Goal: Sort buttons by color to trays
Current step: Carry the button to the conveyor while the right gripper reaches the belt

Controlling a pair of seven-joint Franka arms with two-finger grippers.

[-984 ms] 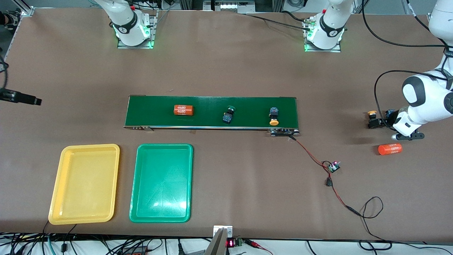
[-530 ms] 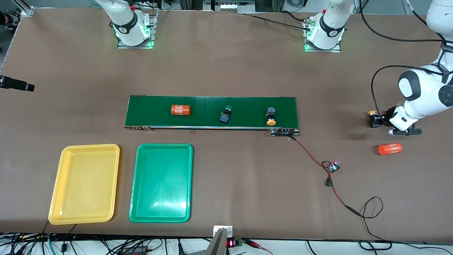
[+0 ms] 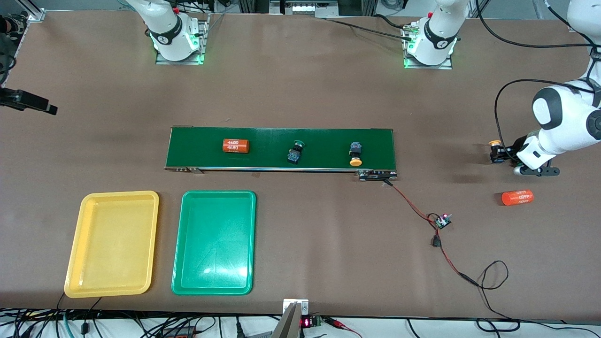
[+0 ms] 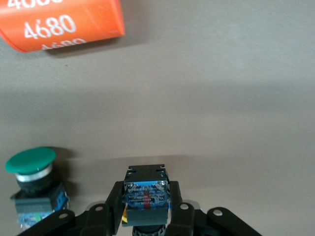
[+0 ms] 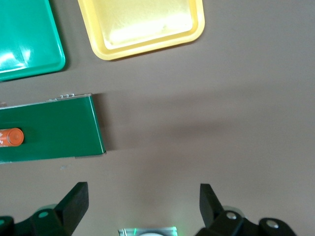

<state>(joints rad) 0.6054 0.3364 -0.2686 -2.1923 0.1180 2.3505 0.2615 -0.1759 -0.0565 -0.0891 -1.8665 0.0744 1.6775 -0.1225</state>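
Yellow tray (image 3: 112, 244) and green tray (image 3: 214, 242) nearest. Conveyor (image 3: 280, 149) at their 1 o'clock carries green button (image 3: 295, 151), yellow button (image 3: 355, 154). Left gripper (image 3: 498, 154) clamps a third button (image 4: 145, 189) at its 3 o'clock. Right gripper (image 5: 142, 204) spread wide, holding nothing.

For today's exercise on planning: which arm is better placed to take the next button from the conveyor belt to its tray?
Probably the right. The right gripper is open and empty, the trays in its view. The left gripper is shut on a yellow button, off the belt.

Bright even overhead light, glare on green tray (image 3: 213, 263), soft shadows
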